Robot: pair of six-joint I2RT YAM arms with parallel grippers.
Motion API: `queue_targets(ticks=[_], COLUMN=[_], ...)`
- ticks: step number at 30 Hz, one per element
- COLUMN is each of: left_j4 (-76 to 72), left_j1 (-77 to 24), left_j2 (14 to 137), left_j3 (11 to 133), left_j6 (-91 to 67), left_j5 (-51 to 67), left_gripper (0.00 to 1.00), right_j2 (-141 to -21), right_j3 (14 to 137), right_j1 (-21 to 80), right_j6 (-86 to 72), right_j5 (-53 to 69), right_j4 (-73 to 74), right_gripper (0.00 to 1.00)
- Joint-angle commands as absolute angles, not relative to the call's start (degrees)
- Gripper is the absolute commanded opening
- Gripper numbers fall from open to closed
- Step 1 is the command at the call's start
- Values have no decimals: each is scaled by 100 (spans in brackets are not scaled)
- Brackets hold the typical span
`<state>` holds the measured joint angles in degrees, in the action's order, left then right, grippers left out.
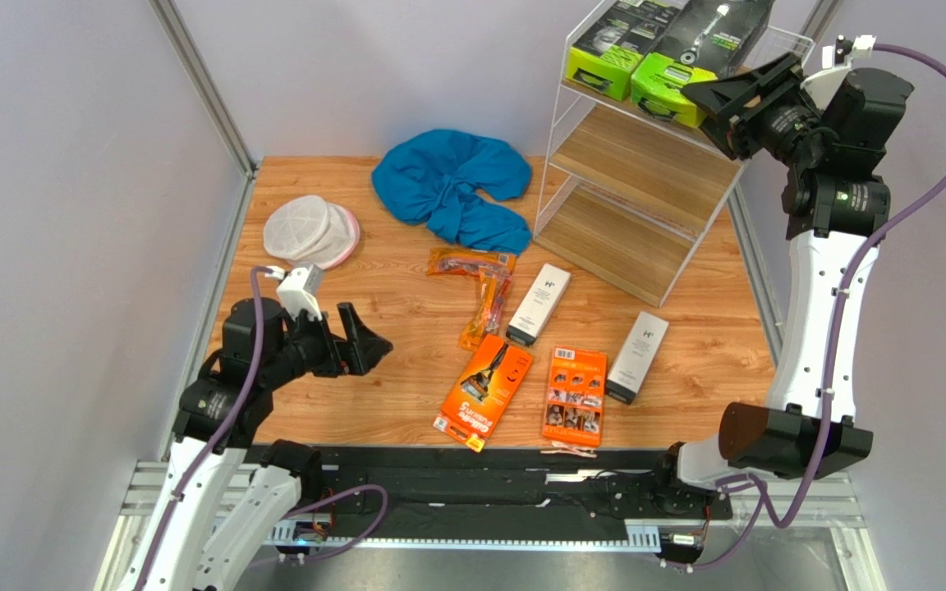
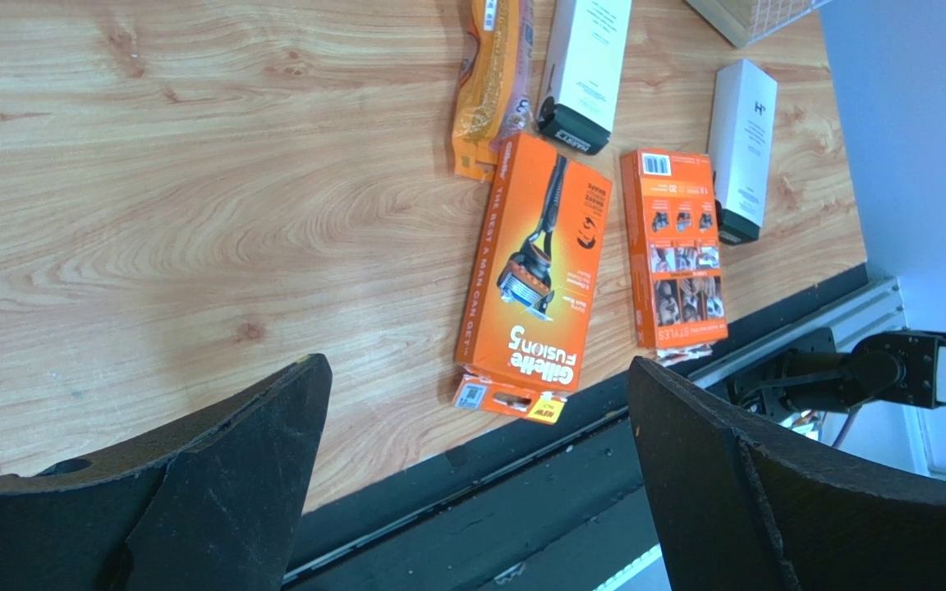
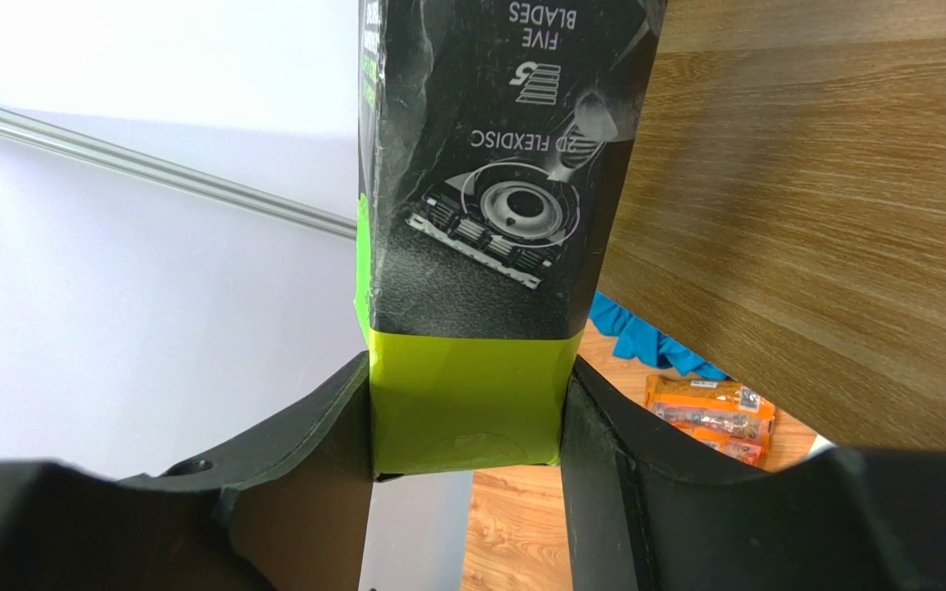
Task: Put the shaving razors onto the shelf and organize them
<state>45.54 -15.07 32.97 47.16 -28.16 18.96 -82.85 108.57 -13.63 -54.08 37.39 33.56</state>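
Observation:
The shelf (image 1: 638, 172) stands at the back right, with two lime-green-and-black boxes on its top board. My right gripper (image 1: 706, 101) is shut on the lime-green end of the right box (image 1: 685, 64); in the right wrist view the fingers (image 3: 318, 443) press both sides of that box (image 3: 490, 185). The other green box (image 1: 608, 47) lies beside it. On the table lie two orange cartons (image 1: 487, 392) (image 1: 574, 394), two slim white boxes (image 1: 539, 303) (image 1: 637, 356) and clear orange-trimmed bags (image 1: 474, 265). My left gripper (image 1: 367, 345) is open and empty, left of the cartons (image 2: 537, 277).
A blue cloth (image 1: 453, 185) lies left of the shelf and a round white mesh pouch (image 1: 309, 230) at the back left. The shelf's middle (image 1: 645, 160) and bottom boards (image 1: 614, 240) hold nothing. The black rail (image 1: 478, 474) runs along the near edge.

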Motion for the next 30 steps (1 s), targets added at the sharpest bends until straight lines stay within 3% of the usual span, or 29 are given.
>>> queue_targets(ticks=[1,8,18,30], left_j4=[4456,4447,4447,4438], left_j1=[-1512,-1512,-1512,-1512], left_j2=[3199,3190,3147,3138], left_j3=[4737,4720,4729,4720], left_j6=[-2760,-2760,-2742,-2733], left_j5=[1916,1951,1978,1995], left_gripper=[99,98,98,98], right_j2=[-8420,-8534,-8569,-8684], right_j3=[10916,11144,11390,11759], right_j1=[-1406,-1441,-1494,-1503], right_j6=[-5660,-5581,-5485,-5423], right_j5=[3955,3946,3648,3612], right_j4=[2865,3049,3313,3568], right_gripper=[10,20,59,72])
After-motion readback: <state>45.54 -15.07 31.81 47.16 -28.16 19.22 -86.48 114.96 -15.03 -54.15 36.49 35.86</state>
